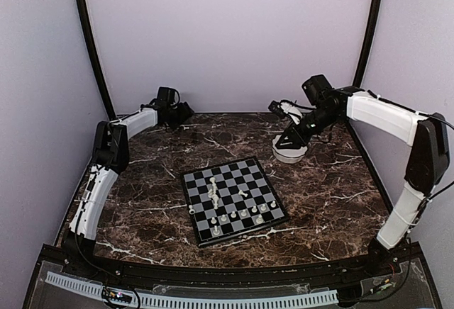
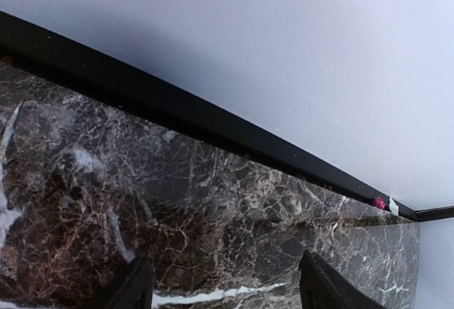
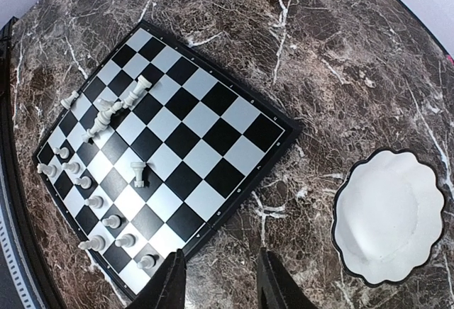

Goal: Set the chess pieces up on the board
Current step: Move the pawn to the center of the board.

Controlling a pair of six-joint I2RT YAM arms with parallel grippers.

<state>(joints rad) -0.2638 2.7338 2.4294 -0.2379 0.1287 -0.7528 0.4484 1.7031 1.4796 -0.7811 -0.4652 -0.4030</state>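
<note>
Top external puts the board [image 1: 233, 199] near the middle of the marble tabletop [image 1: 156, 181], turned a little askew. The chess pieces [image 1: 243, 213] I can see are all on it: a ragged line of small ones stands along its near edge, and a few more lie toppled in a cluster towards the centre; which figures those are I cannot make out at this size. My right gripper [image 1: 288, 140] hangs close by the white scalloped bowl [image 1: 291, 157], which sits on the marble beyond the board's far right corner, apart from it. On the right wrist camera its fingers [image 3: 170, 284] stand parted with only bare marble between them, gripping nothing; the board's edge lies just ahead and the bowl off to the right. My left gripper [image 1: 172, 113] hovers at the far left back of the table, well apart from the board. On the left wrist camera its fingers [image 2: 135, 288] are spread wide and released, nothing between them, facing the black edge strip [image 2: 213, 121] and the pale wall [image 2: 284, 40].
</note>
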